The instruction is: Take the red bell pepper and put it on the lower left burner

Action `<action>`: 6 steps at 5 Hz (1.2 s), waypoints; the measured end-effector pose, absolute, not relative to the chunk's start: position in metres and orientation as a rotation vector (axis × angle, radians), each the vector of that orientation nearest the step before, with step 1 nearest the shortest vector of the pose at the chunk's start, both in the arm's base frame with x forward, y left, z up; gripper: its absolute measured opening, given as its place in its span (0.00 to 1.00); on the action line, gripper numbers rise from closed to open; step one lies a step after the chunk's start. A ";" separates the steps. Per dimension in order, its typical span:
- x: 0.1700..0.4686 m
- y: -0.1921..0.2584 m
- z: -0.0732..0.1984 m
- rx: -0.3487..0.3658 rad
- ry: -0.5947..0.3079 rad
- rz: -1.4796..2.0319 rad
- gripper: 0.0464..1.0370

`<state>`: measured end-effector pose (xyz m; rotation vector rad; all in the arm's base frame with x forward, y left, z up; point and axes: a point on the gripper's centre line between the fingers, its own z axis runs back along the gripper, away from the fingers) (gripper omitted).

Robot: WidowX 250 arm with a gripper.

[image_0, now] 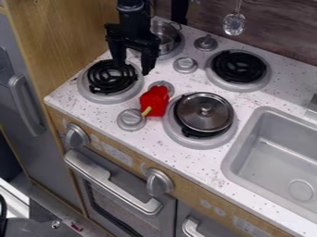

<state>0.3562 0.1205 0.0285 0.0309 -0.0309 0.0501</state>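
Observation:
My gripper (132,65) hangs over the left front burner (111,86), with its two fingertips apart and nothing held between them. The red bell pepper (156,100) lies on the white speckled stovetop, to the right of that burner and below and right of the gripper. Its yellow-green stem points toward the front edge, close to a grey knob. A black coil tops the left front burner, partly covered by one of the gripper's fingers.
A lidded metal pan (204,112) sits on the burner right of the pepper. Behind the gripper stands a metal pot (165,36). Grey knobs (131,119) rise around the pepper. Further right are another burner (238,66) and a sink (272,152).

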 end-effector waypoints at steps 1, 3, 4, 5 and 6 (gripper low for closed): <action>0.351 0.118 0.013 0.015 0.012 0.054 0.96; 0.350 0.100 -0.005 -0.009 0.059 0.066 0.96; 0.351 0.091 -0.017 -0.025 0.086 0.066 0.96; 0.357 0.086 -0.030 -0.050 0.118 0.092 0.96; 0.358 0.084 -0.041 -0.065 0.145 0.111 0.96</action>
